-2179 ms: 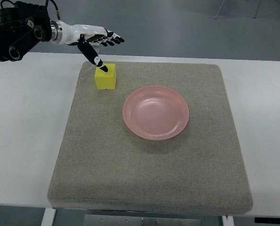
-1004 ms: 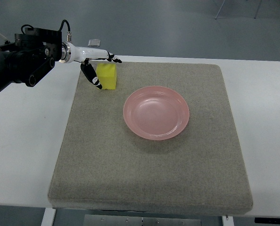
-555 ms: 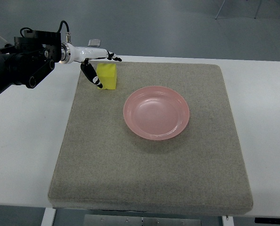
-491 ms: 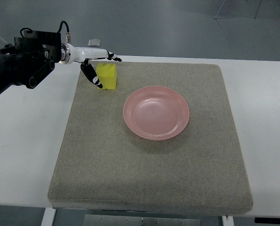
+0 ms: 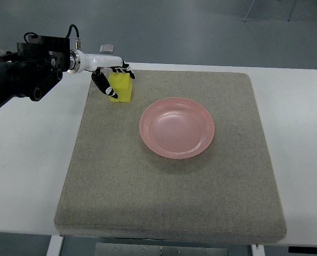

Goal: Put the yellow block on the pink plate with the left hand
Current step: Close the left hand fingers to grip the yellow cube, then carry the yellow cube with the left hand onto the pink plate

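Table [image 5: 25, 160] in white is carrying a grey mat [image 5: 169, 181] that is taking up most of it, and on that mat the pink plate [image 5: 176, 127] is sitting near the middle, empty. Well apart from it, toward the far left corner of the mat, the yellow block [image 5: 122, 88] is resting flat — that is what I am working on. I am reaching in with my left hand [image 5: 109, 74] from the left edge, and my fingers [image 5: 125, 69] are curling over the block's far top edge while my thumb [image 5: 106, 88] is pressing against its near left face; I am judging this a pinch that is closing on the block, which is not lifted yet. My right hand is not showing anywhere.

Judging by its matte look and slightly rounded edges, I am expecting the block to be light and perhaps a little spongy, not slippery and not fragile — so a moderate squeeze should be enough. I am thinking the best hold is across two opposite side faces, low enough that it is not tipping as it rises.
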Action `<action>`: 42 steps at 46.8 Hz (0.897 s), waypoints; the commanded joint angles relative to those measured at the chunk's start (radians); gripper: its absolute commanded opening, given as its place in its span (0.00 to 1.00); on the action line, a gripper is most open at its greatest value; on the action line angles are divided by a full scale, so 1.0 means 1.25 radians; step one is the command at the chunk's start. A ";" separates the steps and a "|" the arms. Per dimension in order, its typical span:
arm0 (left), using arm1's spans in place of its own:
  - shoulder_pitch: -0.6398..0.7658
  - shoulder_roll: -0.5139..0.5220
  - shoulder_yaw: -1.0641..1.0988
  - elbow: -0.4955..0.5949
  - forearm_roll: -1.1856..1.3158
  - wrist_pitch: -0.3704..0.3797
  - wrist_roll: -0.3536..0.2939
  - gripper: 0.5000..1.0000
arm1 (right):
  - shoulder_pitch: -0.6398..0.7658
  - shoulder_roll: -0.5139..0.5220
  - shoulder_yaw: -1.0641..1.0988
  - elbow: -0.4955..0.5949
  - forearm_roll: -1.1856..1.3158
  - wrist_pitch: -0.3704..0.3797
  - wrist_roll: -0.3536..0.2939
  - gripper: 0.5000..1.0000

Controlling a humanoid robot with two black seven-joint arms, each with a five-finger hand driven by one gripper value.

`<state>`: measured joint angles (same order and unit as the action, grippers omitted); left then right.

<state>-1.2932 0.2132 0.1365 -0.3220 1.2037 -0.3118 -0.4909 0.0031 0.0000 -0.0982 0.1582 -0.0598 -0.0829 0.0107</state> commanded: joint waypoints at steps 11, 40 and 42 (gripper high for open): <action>0.000 0.000 0.002 0.001 0.002 0.013 0.001 0.00 | 0.000 0.000 0.000 0.000 0.000 0.000 0.000 0.85; -0.042 -0.015 -0.011 0.027 -0.019 0.030 0.001 0.00 | 0.000 0.000 0.000 0.000 0.000 0.000 0.000 0.85; -0.056 -0.017 -0.012 0.022 -0.031 0.030 0.001 0.00 | 0.000 0.000 0.000 0.000 0.000 0.000 0.000 0.85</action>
<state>-1.3374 0.1952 0.1237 -0.2844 1.1817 -0.2747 -0.4890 0.0034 0.0000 -0.0982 0.1581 -0.0599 -0.0829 0.0109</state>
